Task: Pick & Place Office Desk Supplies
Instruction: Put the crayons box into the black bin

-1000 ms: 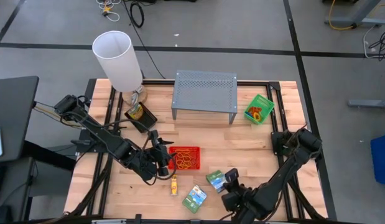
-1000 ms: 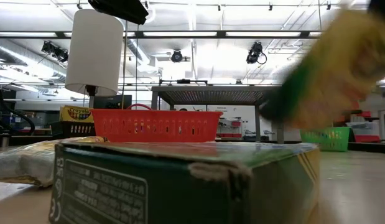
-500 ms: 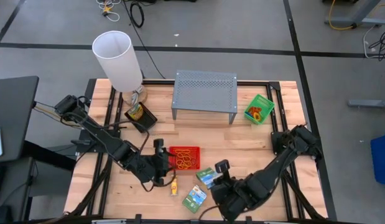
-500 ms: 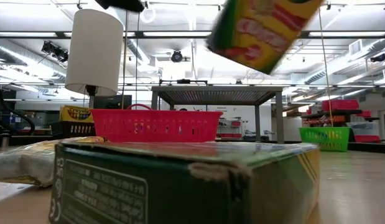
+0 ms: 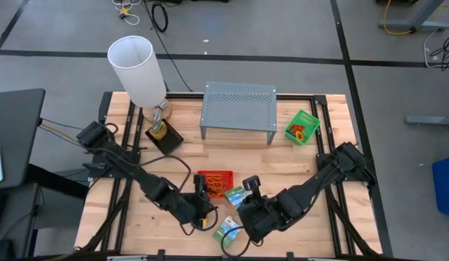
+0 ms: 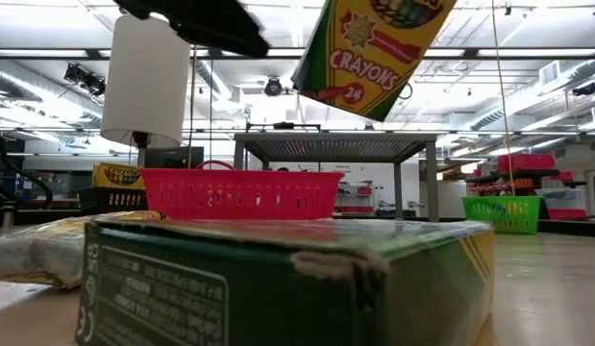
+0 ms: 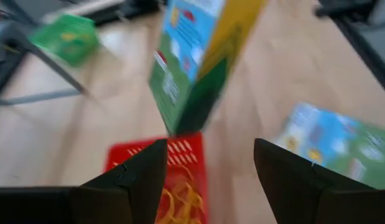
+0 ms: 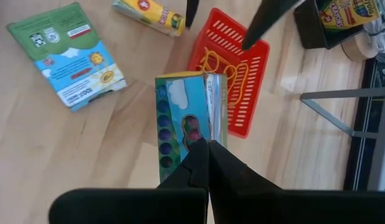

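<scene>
Carrying a green-blue packet (image 8: 191, 121) pinched in its closed fingers above the worktop (image 5: 297, 163) beside the red mesh tray (image 5: 215, 182), the right gripper (image 5: 247, 194) likely next needs a clear drop spot, while the left gripper (image 5: 204, 215) hovers open over the small crayon box (image 8: 147, 14).

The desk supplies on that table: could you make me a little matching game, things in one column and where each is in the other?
Things:
1. Crayon box
2. Orange rubber bands
3. Green tray
4. White lampshade

Places:
A. At the table's far left corner
B. Lying in the red tray
C. Pinched in the right gripper, above the table
D. On the table, to the right of the grey metal stand

Pairs: 1-C, 2-B, 3-D, 4-A
</scene>
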